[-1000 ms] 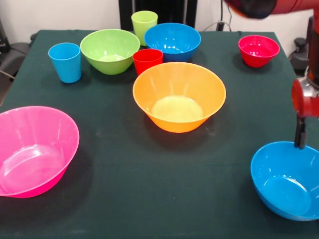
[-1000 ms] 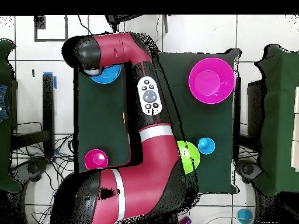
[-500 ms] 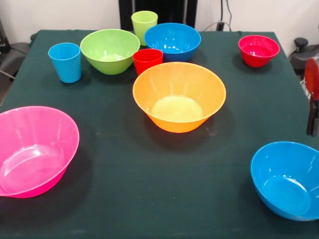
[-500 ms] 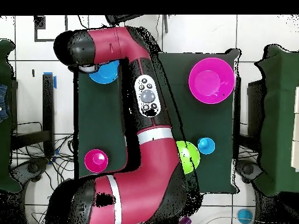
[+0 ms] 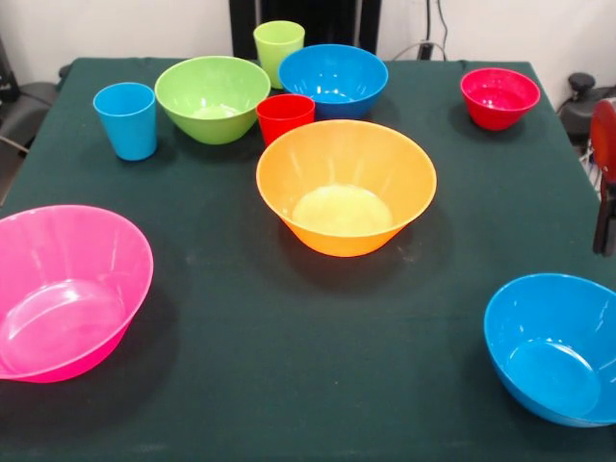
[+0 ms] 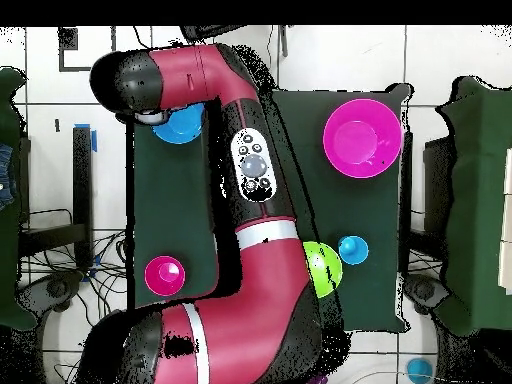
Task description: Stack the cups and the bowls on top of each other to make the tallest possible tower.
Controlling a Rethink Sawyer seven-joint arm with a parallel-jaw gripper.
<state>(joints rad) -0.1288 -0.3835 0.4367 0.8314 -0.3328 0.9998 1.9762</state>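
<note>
Nothing was stacked yet; the gripper (image 5: 604, 226) at the right edge showed too little to tell its opening. Descending blindly, it could clip the lower-right blue bowl (image 5: 553, 346) and tip it.

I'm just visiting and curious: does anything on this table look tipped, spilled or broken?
No: the pink bowl sits upright near the table's edge, and the other bowls and cups stand upright too. Nothing looks spilled or broken.
</note>
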